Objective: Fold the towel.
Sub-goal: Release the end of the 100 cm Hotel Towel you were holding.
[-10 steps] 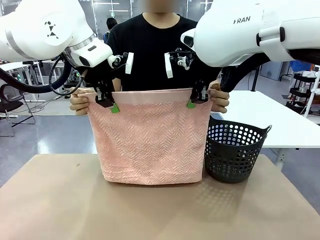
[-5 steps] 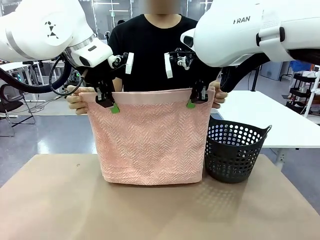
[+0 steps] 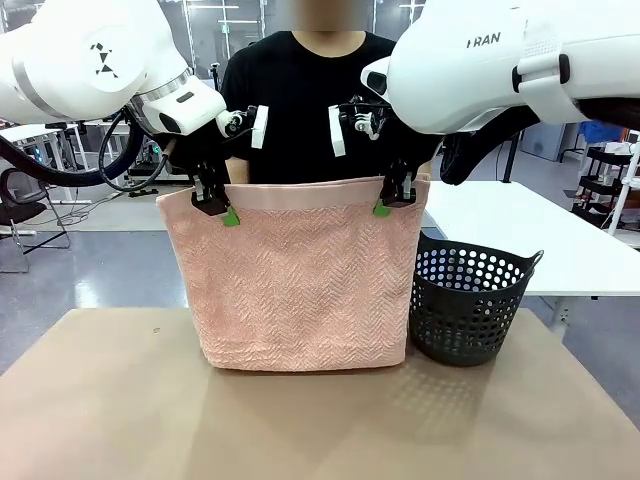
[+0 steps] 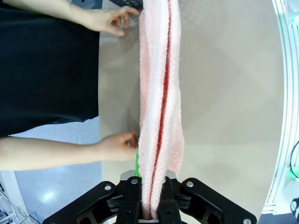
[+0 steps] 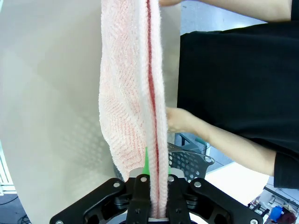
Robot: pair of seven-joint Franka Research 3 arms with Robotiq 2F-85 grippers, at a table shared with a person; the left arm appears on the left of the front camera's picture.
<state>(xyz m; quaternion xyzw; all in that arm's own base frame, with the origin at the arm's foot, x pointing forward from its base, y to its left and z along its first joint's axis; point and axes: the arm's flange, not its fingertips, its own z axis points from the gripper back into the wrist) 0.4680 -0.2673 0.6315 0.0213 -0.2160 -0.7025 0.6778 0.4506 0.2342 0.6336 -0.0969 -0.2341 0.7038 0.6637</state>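
The salmon-pink towel (image 3: 305, 285) hangs doubled over in front of the person, its lower edge at the tabletop. My left gripper (image 3: 218, 208) is shut on its upper left corner and my right gripper (image 3: 390, 202) on its upper right corner. In the left wrist view the towel (image 4: 159, 93) runs away from my left gripper (image 4: 152, 181) as two layers pressed together; the right wrist view shows the towel (image 5: 135, 93) the same way in my right gripper (image 5: 155, 181). The person's hands (image 4: 114, 145) (image 5: 180, 119) are just behind the towel, off its top corners.
A dark grey perforated basket (image 3: 468, 305) stands on the brown table (image 3: 320, 430) right of the towel, close to its edge. The person in a black shirt (image 3: 310, 110) stands at the far side. A white table (image 3: 520, 235) lies beyond at the right.
The person's hands, which held the towel's top corners beside my grippers, have let go and drawn back behind the towel. Both grippers keep their hold in the same place.
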